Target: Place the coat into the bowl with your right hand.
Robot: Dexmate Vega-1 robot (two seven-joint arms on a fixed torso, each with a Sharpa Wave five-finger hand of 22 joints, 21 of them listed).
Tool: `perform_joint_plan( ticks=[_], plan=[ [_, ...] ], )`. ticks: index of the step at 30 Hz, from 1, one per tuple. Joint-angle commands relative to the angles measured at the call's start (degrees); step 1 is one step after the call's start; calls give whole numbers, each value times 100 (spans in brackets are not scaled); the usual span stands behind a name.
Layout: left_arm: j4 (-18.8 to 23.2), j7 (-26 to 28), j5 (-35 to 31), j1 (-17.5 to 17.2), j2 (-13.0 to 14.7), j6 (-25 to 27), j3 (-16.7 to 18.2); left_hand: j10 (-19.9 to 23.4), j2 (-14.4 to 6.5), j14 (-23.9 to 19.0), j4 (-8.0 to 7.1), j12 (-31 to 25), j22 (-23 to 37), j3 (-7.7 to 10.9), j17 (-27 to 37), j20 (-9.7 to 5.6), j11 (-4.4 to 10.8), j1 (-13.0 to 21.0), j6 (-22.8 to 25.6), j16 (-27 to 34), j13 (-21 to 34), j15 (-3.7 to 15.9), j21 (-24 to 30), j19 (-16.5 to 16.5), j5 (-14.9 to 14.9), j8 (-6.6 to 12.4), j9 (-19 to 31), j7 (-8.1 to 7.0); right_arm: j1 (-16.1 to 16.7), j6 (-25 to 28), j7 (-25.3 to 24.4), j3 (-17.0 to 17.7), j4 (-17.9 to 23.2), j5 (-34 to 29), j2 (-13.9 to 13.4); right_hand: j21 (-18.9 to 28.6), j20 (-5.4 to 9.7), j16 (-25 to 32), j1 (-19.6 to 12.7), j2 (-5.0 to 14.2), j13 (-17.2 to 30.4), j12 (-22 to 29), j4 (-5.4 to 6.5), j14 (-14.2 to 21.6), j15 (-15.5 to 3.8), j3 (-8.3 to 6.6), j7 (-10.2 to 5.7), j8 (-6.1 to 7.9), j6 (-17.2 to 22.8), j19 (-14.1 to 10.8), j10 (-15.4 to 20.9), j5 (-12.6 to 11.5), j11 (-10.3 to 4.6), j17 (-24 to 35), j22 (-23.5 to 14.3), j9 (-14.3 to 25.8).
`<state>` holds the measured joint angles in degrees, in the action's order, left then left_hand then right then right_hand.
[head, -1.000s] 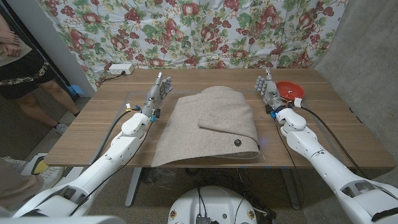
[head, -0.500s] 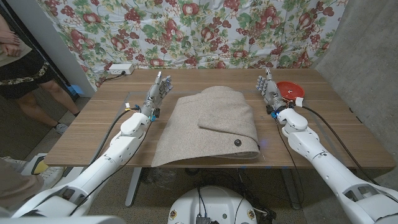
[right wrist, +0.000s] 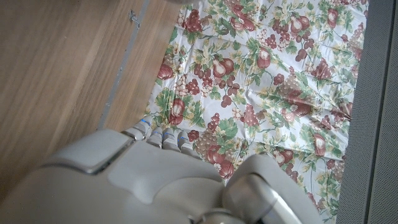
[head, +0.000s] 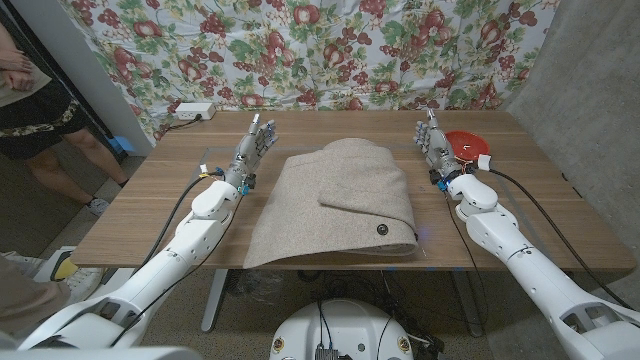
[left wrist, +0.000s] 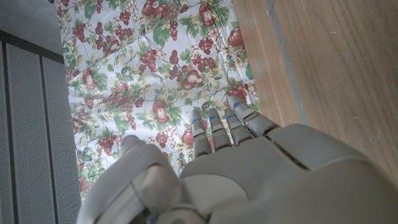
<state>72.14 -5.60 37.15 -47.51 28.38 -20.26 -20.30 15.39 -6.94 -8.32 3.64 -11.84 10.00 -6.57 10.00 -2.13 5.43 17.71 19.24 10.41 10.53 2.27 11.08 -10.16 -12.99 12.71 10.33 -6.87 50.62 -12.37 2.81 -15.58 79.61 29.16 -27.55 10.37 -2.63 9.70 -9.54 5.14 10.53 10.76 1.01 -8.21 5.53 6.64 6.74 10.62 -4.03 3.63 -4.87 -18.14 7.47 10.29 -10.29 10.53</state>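
A folded beige coat (head: 340,200) with one dark button lies in the middle of the table and hangs over the near edge. The red bowl (head: 467,144) stands at the far right of the table. My right hand (head: 434,146) points forward, level, between the coat and the bowl, fingers apart, holding nothing; the right wrist view shows its palm side with the fingers straight. On the coat's left my left hand (head: 254,150) is raised with its fingers spread and nothing in it, and its palm side shows in the left wrist view.
A floral cloth (head: 330,50) hangs behind the table. A white power strip (head: 192,111) lies at the far left corner. A person (head: 30,90) stands at the left edge of the picture. Cables run along both forearms. Bare wood (head: 150,210) shows on either side of the coat.
My right arm has shifted slightly to the right, toward the bowl. The coat, the bowl and my left hand have stayed where they were.
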Motion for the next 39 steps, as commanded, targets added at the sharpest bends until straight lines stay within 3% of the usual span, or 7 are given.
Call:
perform_joint_plan(
  ticks=[1, 11, 12, 14, 16, 28, 39],
  plan=[
    [-39, -85, -8, 43, -11, -15, -25, 1, 12, 19, 38, 6, 14, 4, 21, -330, -5, 29, 64, 8, 19, 456, 0, 31, 18, 0, 27, 16, 240, 297, -217, 2, 475, -123, -230, 25, -52, 32, -82, -4, 25, 19, -34, -8, 55, 10, 218, -1, -44, -8, -49, -17, 28, 16, -11, 24],
    [100, -43, -6, -26, 57, 23, 2, 11, 20, 30, 47, 6, 14, 11, 21, -337, -5, 34, 83, 9, 19, 466, 3, 32, 21, -12, 27, 22, 368, 388, -377, 32, 712, -159, -333, 76, -60, 95, -146, -47, 28, 64, -84, 108, 61, 12, 251, 28, -41, -96, -6, -26, 38, 18, -12, 26],
    [131, -48, -11, -46, 74, 30, -2, 8, 21, 31, 48, 7, 14, 12, 21, -337, -8, 35, 85, 10, 19, 463, 2, 35, 21, -14, 27, 26, 400, 445, -382, 48, 787, -123, -358, 102, -194, 100, -178, -61, 29, 70, -108, 124, 64, 11, 235, 33, -57, -159, -16, -32, 27, 17, -11, 26],
    [157, -75, -7, -55, 96, 51, -9, 7, 21, 28, 49, 8, 14, 14, 21, -336, -17, 36, 87, 11, 19, 469, 2, 35, 21, -16, 27, 25, 444, 502, -441, 54, 893, -140, -391, 159, -720, 129, -304, -107, 34, 105, -201, 262, 214, 11, 232, 61, -65, -364, -16, -67, 8, 14, -4, 29],
    [188, -79, 5, -72, 109, 64, -5, 8, 21, 29, 50, 8, 14, 15, 21, -336, -16, 36, 89, 11, 19, 466, 3, 35, 22, -18, 28, 26, 489, 525, -495, 54, 980, -176, -425, 167, -796, 138, -318, -112, 35, 112, -211, 301, 214, 12, 229, 62, -67, -405, -9, -74, -3, 13, -3, 29],
    [296, -62, 16, -151, 181, 82, 25, 16, 21, 37, 58, 8, 15, 26, 21, -342, 1, 41, 134, 13, 20, 465, 6, 32, 23, -20, 28, 41, 728, 785, -760, 120, 1387, -214, -597, 170, -409, 171, -366, -131, 33, 160, -254, 500, 283, 29, 311, 76, -40, -499, 91, -107, 102, 8, 0, 28],
    [297, -123, -51, -97, 188, -51, 13, 19, 16, 39, 63, 9, 15, 38, 21, -350, -19, 45, 150, 15, 20, 476, 10, 26, 25, -30, 29, 42, 880, 936, -810, 195, 1598, -164, -731, 129, -373, 123, -387, -129, 23, 181, -272, 460, 273, 36, 444, 106, 67, -449, 181, -128, 287, 4, 1, 26]
  ],
)
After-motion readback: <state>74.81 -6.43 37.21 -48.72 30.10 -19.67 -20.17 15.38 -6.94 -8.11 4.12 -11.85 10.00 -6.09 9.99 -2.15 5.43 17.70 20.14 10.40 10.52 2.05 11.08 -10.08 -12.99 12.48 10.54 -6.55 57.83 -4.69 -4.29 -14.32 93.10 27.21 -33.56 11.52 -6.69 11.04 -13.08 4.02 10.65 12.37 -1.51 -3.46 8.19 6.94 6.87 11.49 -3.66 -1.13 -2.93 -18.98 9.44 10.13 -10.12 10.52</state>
